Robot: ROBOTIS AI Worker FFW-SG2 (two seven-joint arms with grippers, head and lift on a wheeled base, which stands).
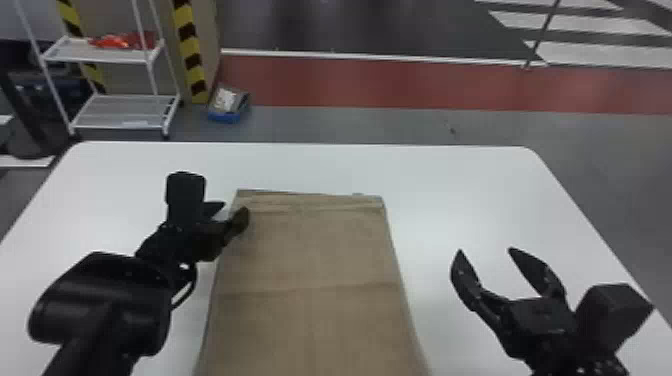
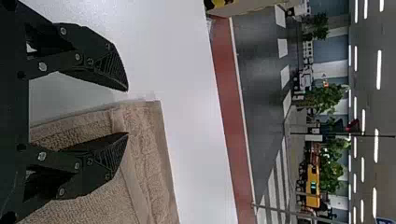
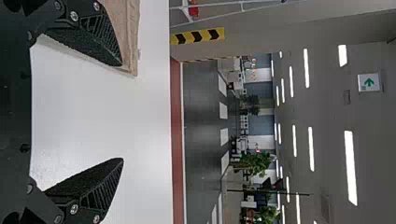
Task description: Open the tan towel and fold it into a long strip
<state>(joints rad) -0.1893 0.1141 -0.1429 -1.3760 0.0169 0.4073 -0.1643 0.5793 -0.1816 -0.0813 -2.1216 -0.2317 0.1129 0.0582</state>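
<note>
The tan towel (image 1: 310, 260) lies flat on the white table, a long panel running from the middle of the table to the bottom edge, with a crease across it. At its far left corner my left gripper (image 1: 232, 212) stands open. In the left wrist view, that gripper (image 2: 127, 112) has one finger over the towel (image 2: 144, 172) and the other beyond its edge. My right gripper (image 1: 485, 252) is open above the table, right of the towel. The right wrist view has the gripper (image 3: 122, 112) holding nothing, with the towel's corner (image 3: 130, 28) past one finger.
The white table (image 1: 450, 175) extends around the towel on its left, right and far sides. Beyond it on the floor stand a white wire shelf (image 1: 125, 112) and a blue and grey box (image 1: 227, 105), near a pillar with yellow and black stripes.
</note>
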